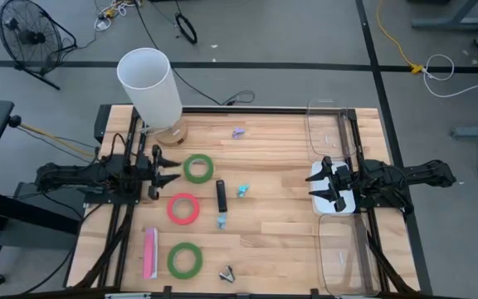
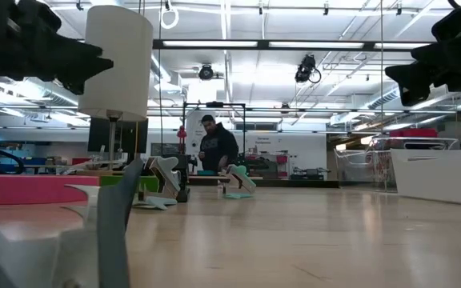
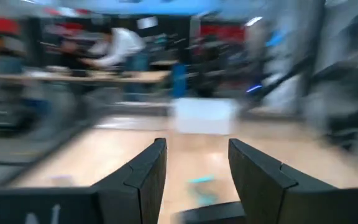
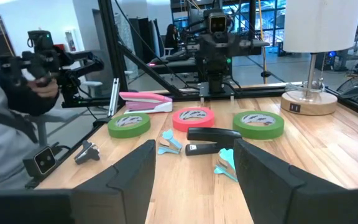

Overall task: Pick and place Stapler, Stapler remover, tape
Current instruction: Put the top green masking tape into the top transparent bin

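Note:
On the wooden table lie three rolls of tape: a green one [image 1: 197,168], a red-pink one [image 1: 183,208] and a second green one [image 1: 185,259]. A black stapler [image 1: 221,195] lies flat at the centre, with a pink stapler [image 1: 150,253] near the front left. Teal staple removers [image 1: 243,190] [image 1: 221,220] lie beside the black stapler, and a dark one [image 1: 227,273] sits at the front edge. My left gripper [image 1: 173,170] hovers open left of the far green tape. My right gripper [image 1: 315,186] is open at the right side, holding nothing.
A lamp with a white shade [image 1: 148,83] stands at the far left corner. Clear bins [image 1: 334,124] [image 1: 347,253] and a white tray [image 1: 338,202] line the right edge. A small purple piece [image 1: 238,132] lies far centre. A person's arm [image 4: 17,93] shows beyond the table.

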Available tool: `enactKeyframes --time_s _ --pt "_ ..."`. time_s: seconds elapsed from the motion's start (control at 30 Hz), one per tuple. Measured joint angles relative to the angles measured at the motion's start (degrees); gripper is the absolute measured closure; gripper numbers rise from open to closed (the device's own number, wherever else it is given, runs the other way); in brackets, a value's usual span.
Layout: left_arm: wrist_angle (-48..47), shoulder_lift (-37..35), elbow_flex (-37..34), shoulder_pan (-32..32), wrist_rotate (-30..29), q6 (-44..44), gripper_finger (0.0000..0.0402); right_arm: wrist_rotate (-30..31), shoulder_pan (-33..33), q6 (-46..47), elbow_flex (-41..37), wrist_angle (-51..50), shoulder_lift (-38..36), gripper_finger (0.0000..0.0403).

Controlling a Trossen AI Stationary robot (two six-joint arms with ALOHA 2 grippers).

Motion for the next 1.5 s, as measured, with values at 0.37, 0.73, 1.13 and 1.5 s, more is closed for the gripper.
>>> enactKeyframes --time_s 0.37,0.73,1.13,1.5 --pt "-6.79 30.01 9.76 0.54 -11.4 -0.49 0.0225 0.0 0.0 0.0 0.0 0.0 0.02 0.0186" --pt "-14.55 58.44 23.5 0.43 -4.66 7.93 0.0225 0.0 -0.02 0.0 0.0 0.0 0.0 0.0185" --pt "-24.4 70.23 31.87 2.52 -4.15 8.07 0.0225 0.0 -0.02 0.0 0.0 0.0 0.02 0.0185" --pt "-26.45 71.87 31.81 6.84 1.74 3.21 0.0225 0.13 -0.02 0.0 0.0 -0.02 0.0 0.0185"
